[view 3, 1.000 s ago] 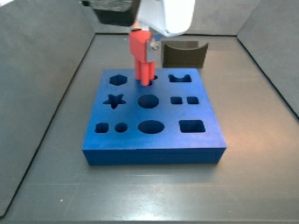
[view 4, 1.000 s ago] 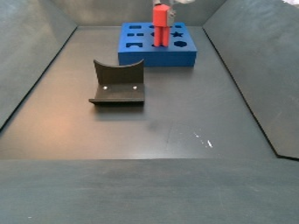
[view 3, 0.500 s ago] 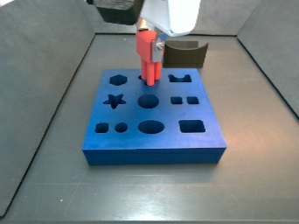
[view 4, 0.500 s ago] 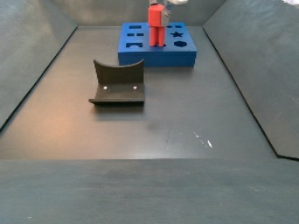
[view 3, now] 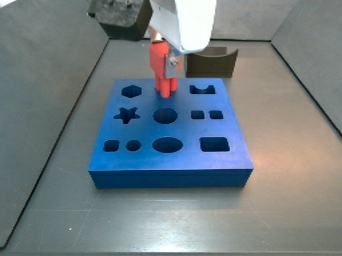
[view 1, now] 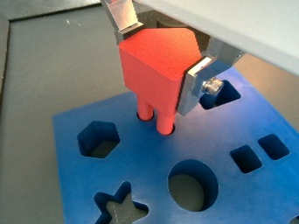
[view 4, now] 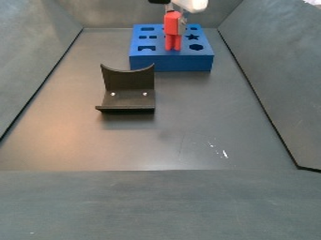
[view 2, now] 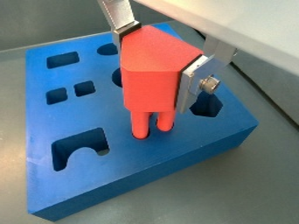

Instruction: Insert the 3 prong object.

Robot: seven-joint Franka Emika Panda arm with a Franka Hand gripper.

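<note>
My gripper (view 1: pixel 162 52) is shut on the 3 prong object (view 1: pixel 149 77), a bright red peg held upright with its prongs pointing down. It stands over the back row of the blue block (view 1: pixel 70 121), which has several shaped holes. The prong tips meet the block's top face at small round holes. How deep they sit I cannot tell. The gripper (view 2: pixel 158 54), peg (view 2: pixel 149 79) and block (view 2: pixel 140 171) show in both wrist views. In one side view the peg (view 3: pixel 163 68) (view 4: pixel 172 31) stands at the block's (view 3: pixel 174 172) (view 4: pixel 189 64) far edge, in the other at its near edge.
The dark curved fixture (view 4: pixel 127 89) stands on the dark floor apart from the block, and it also shows just behind the block in a side view (view 3: pixel 211 60). Grey walls enclose the floor on the sides and back.
The gripper and the red peg have shifted slightly over the block's back row and sunk a little. The blue block looks nudged slightly sideways.
</note>
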